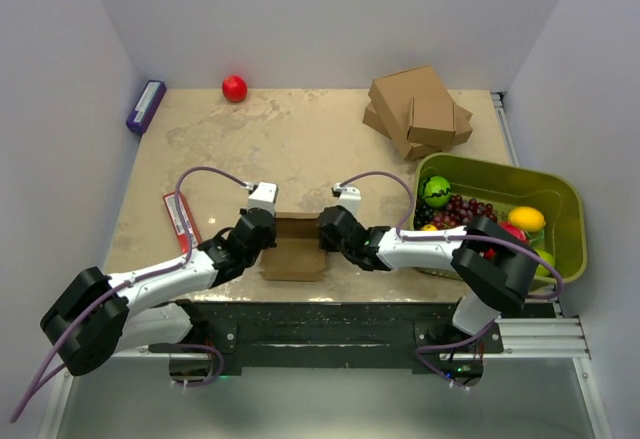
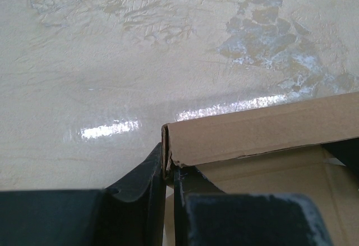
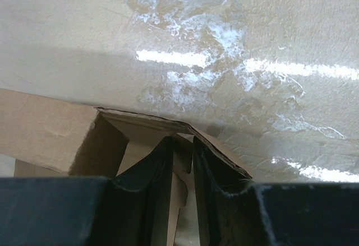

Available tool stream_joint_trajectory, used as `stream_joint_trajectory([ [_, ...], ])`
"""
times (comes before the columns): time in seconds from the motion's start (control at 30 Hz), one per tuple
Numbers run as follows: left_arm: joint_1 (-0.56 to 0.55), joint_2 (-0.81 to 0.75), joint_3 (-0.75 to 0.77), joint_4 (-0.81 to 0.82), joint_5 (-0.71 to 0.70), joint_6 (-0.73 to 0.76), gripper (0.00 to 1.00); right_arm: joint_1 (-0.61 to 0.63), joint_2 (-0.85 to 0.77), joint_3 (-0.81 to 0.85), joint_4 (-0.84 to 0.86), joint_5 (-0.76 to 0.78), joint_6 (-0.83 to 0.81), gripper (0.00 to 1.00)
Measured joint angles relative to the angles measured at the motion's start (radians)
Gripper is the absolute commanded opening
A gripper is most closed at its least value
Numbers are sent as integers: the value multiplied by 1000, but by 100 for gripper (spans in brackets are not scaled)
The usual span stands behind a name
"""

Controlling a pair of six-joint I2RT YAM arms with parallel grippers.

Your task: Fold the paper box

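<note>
**Two-sided hold on a half-folded paper box (image 1: pixel 295 247)**

It lies at the near edge of the worktop (image 1: pixel 300 149), between the arms. The left end effector (image 2: pixel 167 165) is clamped on a raised wall corner, probably steadying it. The right end effector (image 3: pixel 182 162) straddles the opposite flap, likely to crease it; whether it grips cannot be told.

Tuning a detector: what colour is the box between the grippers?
Plain brown box, best in top view.
</note>
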Motion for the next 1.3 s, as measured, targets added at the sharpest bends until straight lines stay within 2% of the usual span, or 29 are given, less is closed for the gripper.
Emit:
stream_joint_trajectory([
  [0.33,0,16,0,2,14,0,0,22,9,17,33,1,-40,19],
  [0.57,3,18,0,-11,14,4,0,44,84,52,51,1,-46,16],
  [0.93,6,20,-10,-25,15,10,0,60,122,63,71,4,-31,16],
  [1.07,7,20,-10,-32,5,9,0,61,121,65,69,5,-24,23],
  [1.3,43,11,-10,-32,22,-6,0,74,-3,64,-26,-18,-27,48],
])
